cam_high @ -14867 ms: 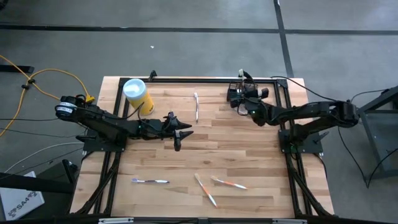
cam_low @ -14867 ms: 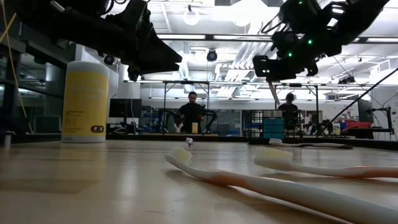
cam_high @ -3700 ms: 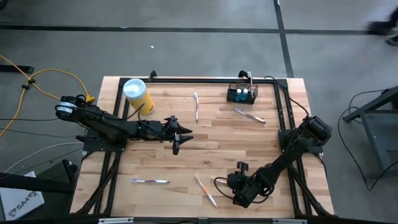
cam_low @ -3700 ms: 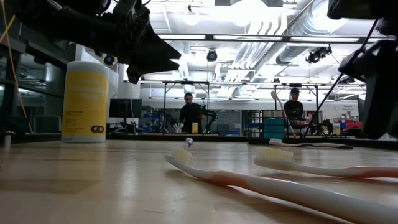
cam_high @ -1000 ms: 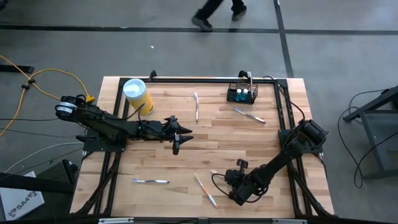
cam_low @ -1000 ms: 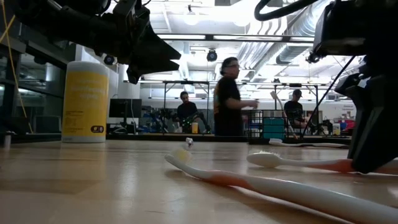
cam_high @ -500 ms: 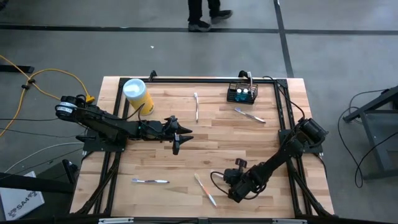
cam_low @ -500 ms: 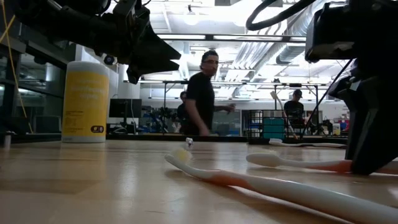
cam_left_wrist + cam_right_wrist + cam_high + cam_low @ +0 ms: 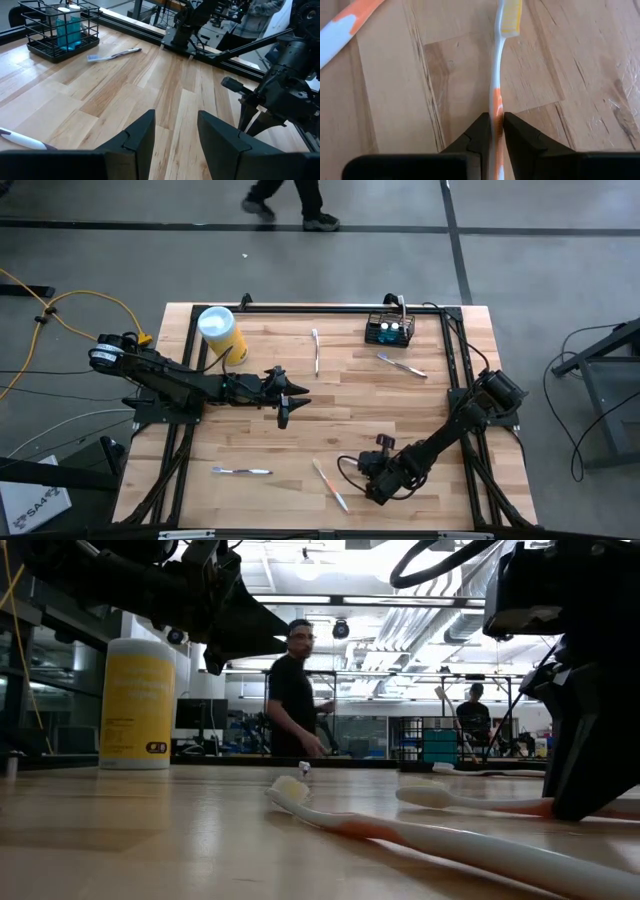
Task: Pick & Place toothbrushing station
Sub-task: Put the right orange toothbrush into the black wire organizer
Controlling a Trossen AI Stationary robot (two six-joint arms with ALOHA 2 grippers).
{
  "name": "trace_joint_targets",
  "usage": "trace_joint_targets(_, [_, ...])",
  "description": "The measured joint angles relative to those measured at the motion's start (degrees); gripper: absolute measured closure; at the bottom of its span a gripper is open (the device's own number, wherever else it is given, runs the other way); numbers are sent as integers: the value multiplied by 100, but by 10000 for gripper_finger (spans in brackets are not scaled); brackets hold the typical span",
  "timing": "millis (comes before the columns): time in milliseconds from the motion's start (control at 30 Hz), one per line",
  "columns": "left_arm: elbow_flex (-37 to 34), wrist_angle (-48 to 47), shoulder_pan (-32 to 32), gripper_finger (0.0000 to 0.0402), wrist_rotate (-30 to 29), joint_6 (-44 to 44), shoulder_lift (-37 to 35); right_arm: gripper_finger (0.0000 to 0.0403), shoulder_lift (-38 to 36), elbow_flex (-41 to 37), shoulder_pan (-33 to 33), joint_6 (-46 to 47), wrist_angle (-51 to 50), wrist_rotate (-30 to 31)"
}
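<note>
A: Big picture first. Table (image 9: 300,395), what's where?

B: Basket (image 9: 388,332) sits at the far edge, right side, upright, w/ blue stuff inside. One toothbrush (image 9: 401,365) lies just in front of it, another (image 9: 316,350) near far centre, two more (image 9: 241,471) (image 9: 331,485) along the near edge. Yellow canister (image 9: 222,333) far left.

A: And the arms?

B: Left gripper (image 9: 284,402) hovers mid-table, fingers apart, nothing in them. Right gripper (image 9: 368,485) is down at the near edge, right of centre.

A: Holding anything?

B: Wrist cam shows its fingers (image 9: 481,134) pinched onto the handle of the orange-and-white toothbrush (image 9: 498,75), nearly closed on it. Handle runs straight out along the gripper's line, yellow bristle head at the far end. Looks to be resting on the wood, not lifted yet.

A: So which way to the basket?

B: Well apart from the right gripper, across the table toward the far edge and a bit to the right. The right arm has the load, and the basket is on its side of the table, so I'd guess it carries. Brush probably needs tipping upright to drop into a compartment
</note>
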Motion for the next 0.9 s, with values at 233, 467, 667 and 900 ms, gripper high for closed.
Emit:
trace_joint_targets(233, [0, 1, 0, 260, 0, 0, 0, 351, 11, -3, -51, -20, 127, 67])
trace_joint_targets(467, [0, 2, 0, 260, -1, 0, 0, 351, 11, -1, -105, -23, 146, -1])
trace_joint_targets(667, [0, 0, 0, 260, -2, 0, 0, 369, 9, 4, -105, -18, 146, -29])
trace_joint_targets(900, [0, 0, 0, 260, -1, 0, 0, 391, 2, 10, -109, 14, 146, -88])
